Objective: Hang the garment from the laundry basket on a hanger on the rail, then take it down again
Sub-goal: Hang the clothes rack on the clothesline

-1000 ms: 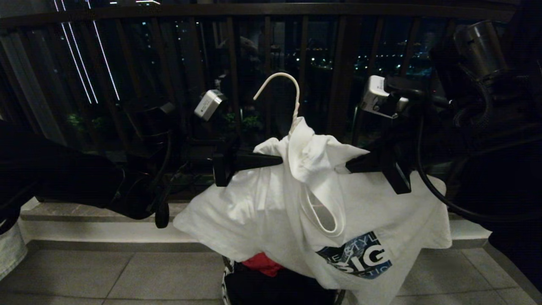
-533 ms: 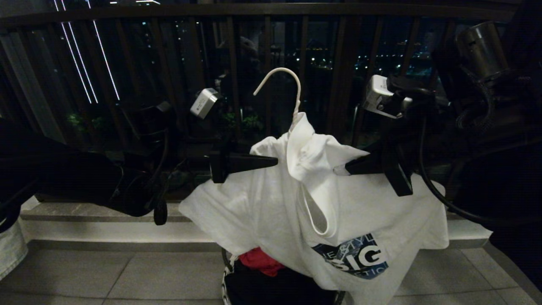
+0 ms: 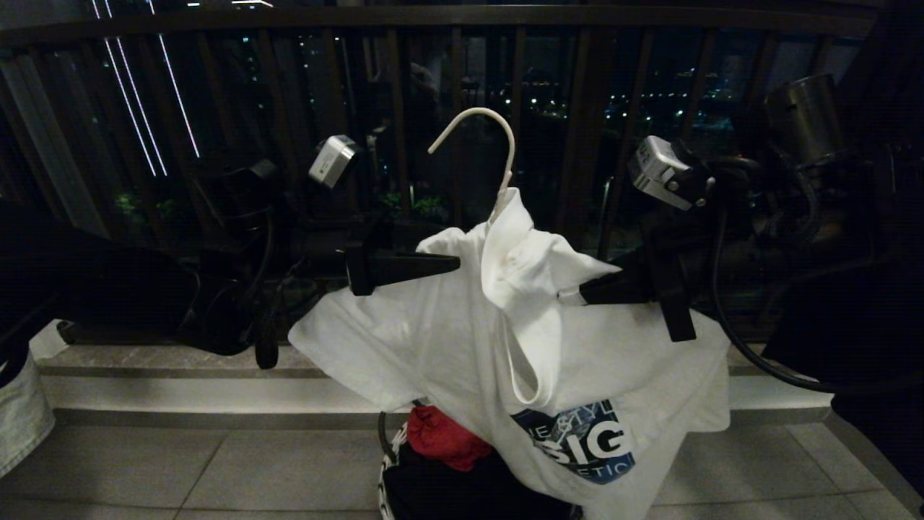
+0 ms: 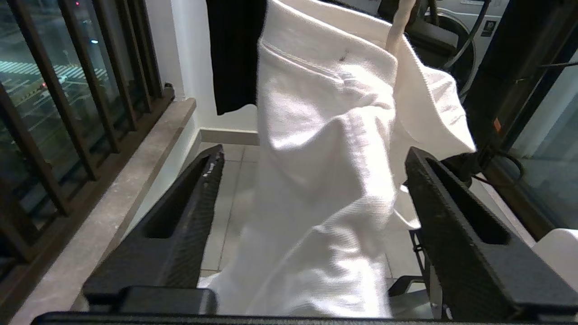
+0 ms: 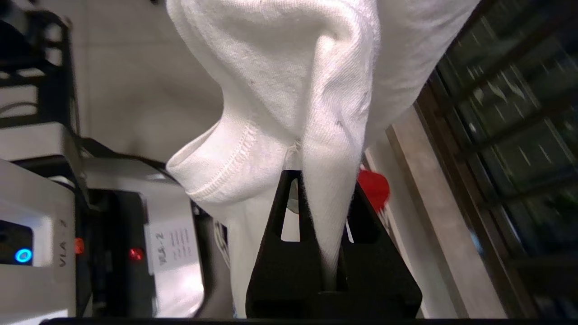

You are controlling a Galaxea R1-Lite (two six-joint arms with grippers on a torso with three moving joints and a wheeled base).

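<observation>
The garment (image 3: 447, 339), a white T-shirt with a blue chest graphic, hangs bunched on the white wire hanger (image 3: 511, 155), whose hook points up free in the air. My right gripper (image 3: 570, 295) (image 5: 323, 178) is shut on a fold of the garment at its right shoulder. At the left shoulder my left gripper (image 3: 451, 262) (image 4: 314, 153) stands open, with the cloth (image 4: 325, 180) loose between its wide jaws. The shirt's lower part hangs over the laundry basket (image 3: 384, 469) at the bottom. The rail is out of view.
A red cloth (image 3: 444, 437) lies in the basket. The dark balcony railing (image 3: 462, 72) with vertical bars runs behind, above a stone ledge (image 3: 144, 361) and tiled floor (image 3: 253, 469). A pale cloth (image 3: 22, 419) hangs at the far left.
My left gripper has opened, let go of the garment's left shoulder and drawn back a little to the left. The hanger and garment have stayed at about the same height in the right gripper.
</observation>
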